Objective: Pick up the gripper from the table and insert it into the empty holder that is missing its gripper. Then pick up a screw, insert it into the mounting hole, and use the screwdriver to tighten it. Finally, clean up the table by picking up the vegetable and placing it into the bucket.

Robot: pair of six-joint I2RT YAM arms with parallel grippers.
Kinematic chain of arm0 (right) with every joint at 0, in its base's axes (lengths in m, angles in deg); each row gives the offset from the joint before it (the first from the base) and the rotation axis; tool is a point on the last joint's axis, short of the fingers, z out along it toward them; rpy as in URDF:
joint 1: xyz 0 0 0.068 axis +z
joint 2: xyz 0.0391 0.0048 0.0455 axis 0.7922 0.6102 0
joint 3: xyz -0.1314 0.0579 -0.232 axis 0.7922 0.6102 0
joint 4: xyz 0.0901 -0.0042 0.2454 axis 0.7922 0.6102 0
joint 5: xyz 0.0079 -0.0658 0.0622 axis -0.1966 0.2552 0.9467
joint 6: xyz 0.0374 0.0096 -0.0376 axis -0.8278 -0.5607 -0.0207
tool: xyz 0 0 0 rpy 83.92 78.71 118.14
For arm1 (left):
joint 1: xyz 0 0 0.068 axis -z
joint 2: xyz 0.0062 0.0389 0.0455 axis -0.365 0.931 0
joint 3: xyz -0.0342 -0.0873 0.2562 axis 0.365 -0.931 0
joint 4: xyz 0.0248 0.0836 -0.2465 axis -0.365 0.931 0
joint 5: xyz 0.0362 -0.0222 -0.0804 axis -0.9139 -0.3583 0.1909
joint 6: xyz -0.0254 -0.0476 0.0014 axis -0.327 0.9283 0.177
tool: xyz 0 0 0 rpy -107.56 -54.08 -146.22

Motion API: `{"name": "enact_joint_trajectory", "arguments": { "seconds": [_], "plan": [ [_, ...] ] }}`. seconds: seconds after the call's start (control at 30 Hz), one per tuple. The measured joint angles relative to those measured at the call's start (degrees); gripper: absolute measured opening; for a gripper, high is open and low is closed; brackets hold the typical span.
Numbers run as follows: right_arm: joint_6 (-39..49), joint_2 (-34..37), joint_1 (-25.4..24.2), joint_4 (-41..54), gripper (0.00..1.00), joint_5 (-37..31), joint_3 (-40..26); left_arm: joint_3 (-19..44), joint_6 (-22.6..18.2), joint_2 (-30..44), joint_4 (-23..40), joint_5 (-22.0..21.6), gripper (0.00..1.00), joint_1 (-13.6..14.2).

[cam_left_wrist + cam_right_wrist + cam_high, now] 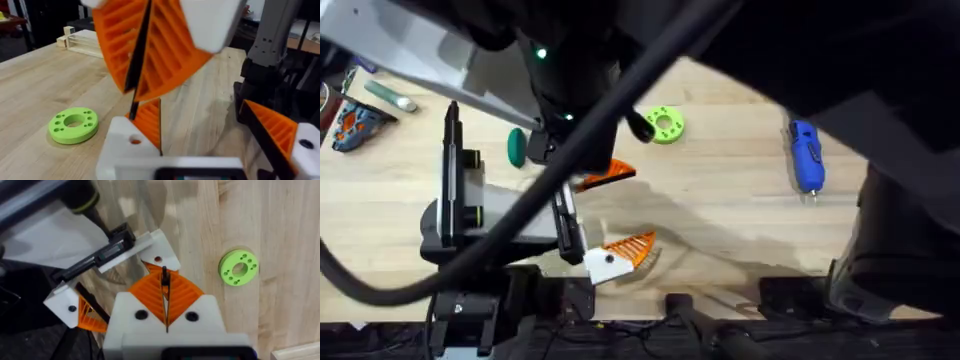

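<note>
My right gripper (165, 280) is shut on a thin black screw (164, 272), its tip just short of the mounting hole in the white holder (162, 255). The orange ribbed gripper (610, 175) sits in that holder. The holder is one of two white fingers (125, 145) at the bottom of the left wrist view, so my left gripper (202, 107) is open, wide apart. The right gripper (137, 95) hangs over it there. The blue screwdriver (807, 155) lies at the right. The dark green vegetable (517, 147) lies behind the grey-and-white arm (460, 215). The bucket is partly in view at the far left.
A lime-green disc (665, 123) lies just beyond the claw. Small tools (355, 120) sit at the far left. A clear box (85, 42) stands at the table's far edge. Bare wood stretches between disc and screwdriver. The right arm hangs dark across the upper view.
</note>
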Motion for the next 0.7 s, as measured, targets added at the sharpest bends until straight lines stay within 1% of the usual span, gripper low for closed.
{"name": "enact_joint_trajectory", "arguments": {
  "seconds": [0.27, 0.7],
  "plan": [
    [0.02, 1.74, 0.73, -0.45, 0.006, 0.00, 0.00, 0.00, 0.00, 0.00, 0.00, 0.00, 0.987, 0.00],
    [0.02, 1.74, 0.86, 0.36, 0.006, 0.00, 0.00, 0.00, 0.00, 0.00, 0.00, 0.00, 0.986, 0.00]
  ]
}}
